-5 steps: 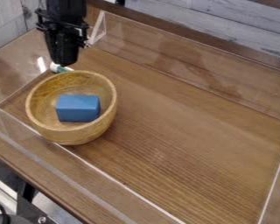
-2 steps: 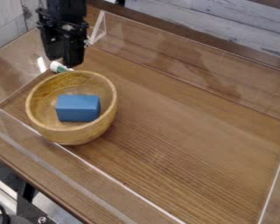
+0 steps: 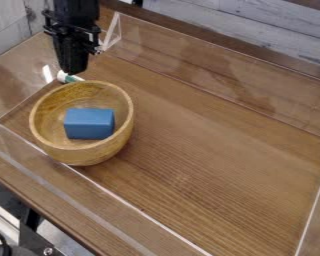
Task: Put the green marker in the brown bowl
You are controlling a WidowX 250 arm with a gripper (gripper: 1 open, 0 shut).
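Above bowl's far rim | arm reaching downward | jaws together

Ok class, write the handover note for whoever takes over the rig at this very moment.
Gripper: shut, low over the marker; whether it grips it, I cannot tell.
Green marker: just outside the bowl, beyond its far rim, partly hidden by the gripper.
Brown bowl: on the table, blue block inside.
Done: gripper brought to the marker.
Left: confirm the grip, lift, place it in the bowl, release.

brown wooden tabletop, pale edge strips
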